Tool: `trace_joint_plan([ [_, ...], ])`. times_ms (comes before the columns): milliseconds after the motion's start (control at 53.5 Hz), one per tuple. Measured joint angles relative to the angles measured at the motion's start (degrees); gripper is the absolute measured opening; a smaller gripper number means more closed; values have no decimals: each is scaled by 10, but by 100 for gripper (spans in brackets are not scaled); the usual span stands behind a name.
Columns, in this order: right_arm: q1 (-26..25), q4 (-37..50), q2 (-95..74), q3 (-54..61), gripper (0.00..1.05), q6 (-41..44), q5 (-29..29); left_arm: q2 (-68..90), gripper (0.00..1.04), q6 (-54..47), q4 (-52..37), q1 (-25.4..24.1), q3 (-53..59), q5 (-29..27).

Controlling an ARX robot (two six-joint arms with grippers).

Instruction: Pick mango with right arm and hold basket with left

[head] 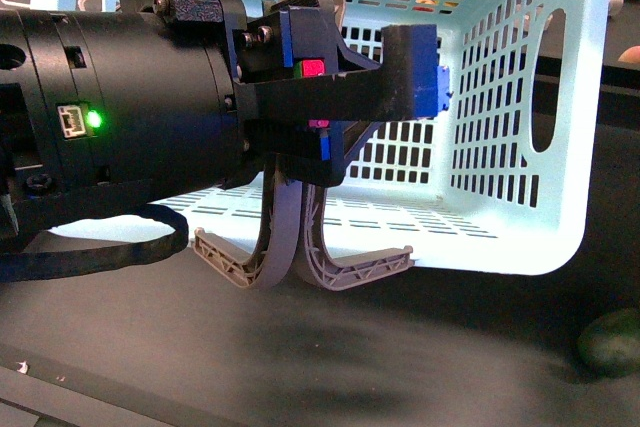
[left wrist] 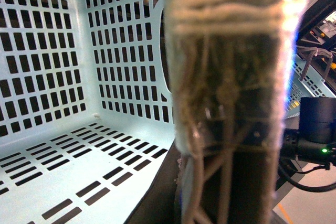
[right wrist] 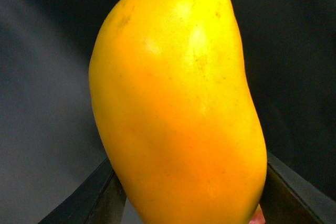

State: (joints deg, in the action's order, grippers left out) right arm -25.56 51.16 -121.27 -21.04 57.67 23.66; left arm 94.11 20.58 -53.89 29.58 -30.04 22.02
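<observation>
The pale turquoise basket (head: 520, 147) lies tipped, its open side facing me in the front view. My left arm reaches in from the left. Its grey ribbed fingers (head: 262, 247) are pressed together at the basket's near lower edge, so the left gripper (head: 302, 272) is shut on the basket. In the left wrist view the gripper's own wrapped grey-brown fingers fill the foreground before the slotted basket floor (left wrist: 63, 182). The yellow-orange mango (right wrist: 178, 108) fills the right wrist view, and the right gripper (right wrist: 189, 203) is shut on it, with a dark finger (right wrist: 100, 198) at each side.
A dark green round fruit (head: 610, 342) lies on the dark table (head: 300, 367) at the front right, beside the basket. A black cable loop (head: 100, 247) hangs under the left arm. Another black arm segment with a green light (left wrist: 315, 135) stands beyond the left gripper's fingers.
</observation>
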Motion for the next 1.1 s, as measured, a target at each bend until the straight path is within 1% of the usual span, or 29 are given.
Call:
trace_joint_plan([
  [19, 1, 5, 9, 5, 59, -5, 3, 0, 8, 0, 0, 0, 0, 0],
  [93, 8, 35, 71, 37, 59, -81, 20, 0, 8, 0, 0, 0, 0, 0],
  [206, 17, 45, 140, 64, 59, -148, 27, 0, 8, 0, 0, 0, 0, 0],
  [336, 32, 38, 224, 85, 59, -225, 26, 0, 8, 0, 0, 0, 0, 0],
  [411, 46, 29, 289, 91, 59, -285, 18, 0, 8, 0, 0, 0, 0, 0],
  [561, 74, 10, 379, 91, 59, -362, 2, 0, 8, 0, 0, 0, 0, 0],
  [654, 106, -4, 433, 87, 59, -409, -20, 0, 8, 0, 0, 0, 0, 0],
  [822, 172, -8, 471, 69, 59, -477, -69, 0, 8, 0, 0, 0, 0, 0],
  [972, 240, -9, 473, 45, 59, -524, -108, 0, 8, 0, 0, 0, 0, 0],
  [1103, 316, 2, 446, 16, 59, -555, -145, 0, 8, 0, 0, 0, 0, 0],
])
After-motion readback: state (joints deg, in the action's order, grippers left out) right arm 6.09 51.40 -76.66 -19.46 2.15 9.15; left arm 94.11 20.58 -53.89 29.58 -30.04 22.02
